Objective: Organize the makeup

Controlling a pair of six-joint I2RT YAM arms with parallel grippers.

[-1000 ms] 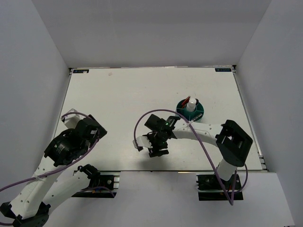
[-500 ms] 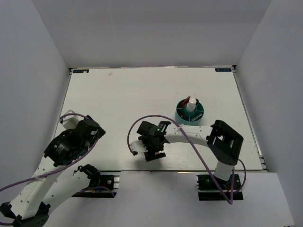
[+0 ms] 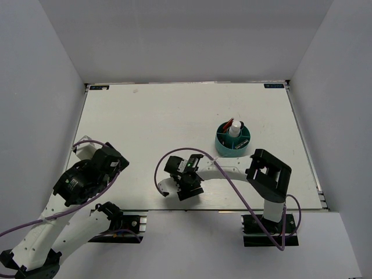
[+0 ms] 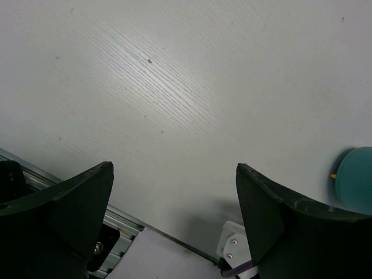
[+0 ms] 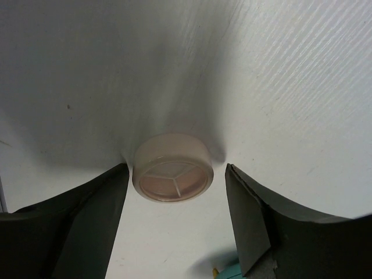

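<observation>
Light is even and diffuse from overhead. The white table [image 3: 174,116] is bright with no hard glare. In the right wrist view a soft dark shadow fans behind the compact [image 5: 172,168], and the right fingers [image 5: 64,226] are blurred and underlit. The left fingers [image 4: 52,221] are dim too.
</observation>
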